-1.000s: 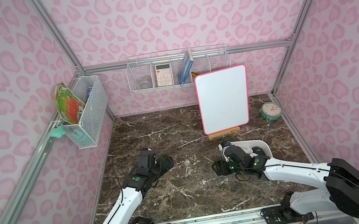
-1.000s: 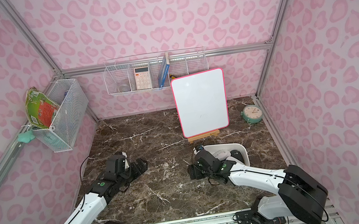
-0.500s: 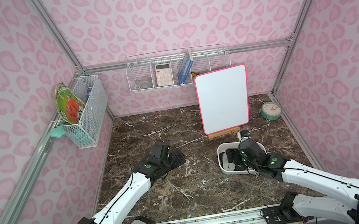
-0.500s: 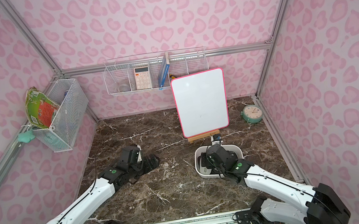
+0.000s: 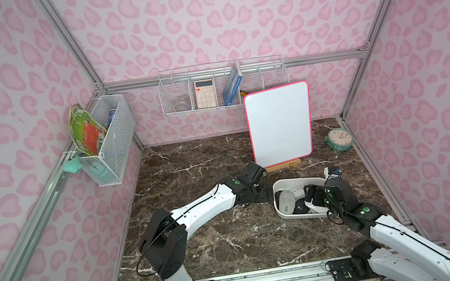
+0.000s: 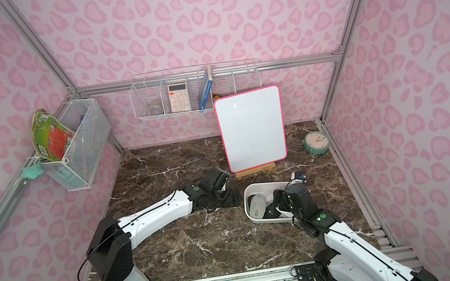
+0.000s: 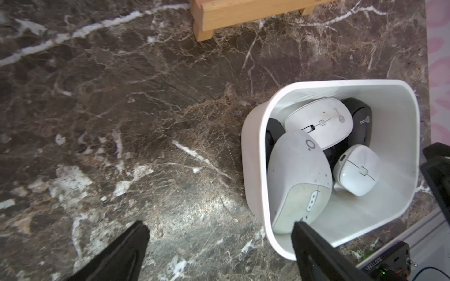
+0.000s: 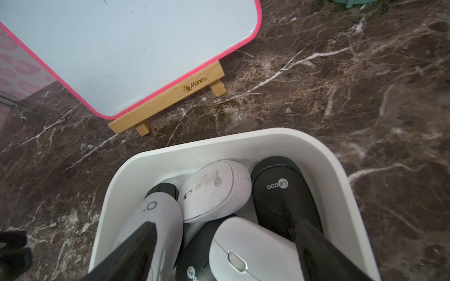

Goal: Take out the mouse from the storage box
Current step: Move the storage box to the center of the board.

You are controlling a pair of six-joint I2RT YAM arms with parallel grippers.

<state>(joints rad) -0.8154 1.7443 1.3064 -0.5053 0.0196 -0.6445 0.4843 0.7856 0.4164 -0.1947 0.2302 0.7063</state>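
mice (image 7: 319,121), white and black, are piled in the storage box (image 5: 297,215), which is set on the marble bench (image 5: 206,162) in front of the whiteboard (image 5: 280,124). the right end effector (image 8: 226,223) is held above the box, fingers spread wide and nothing gripped; a white mouse (image 8: 250,253) is seen below and between them. the left end effector (image 7: 219,223) is open too and empty, just beside the box's side; whether it is touched cannot be told.

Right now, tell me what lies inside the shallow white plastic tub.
The white tub holds a large grey mouse, two white mice and black mice partly buried beneath them; anything lower is hidden.
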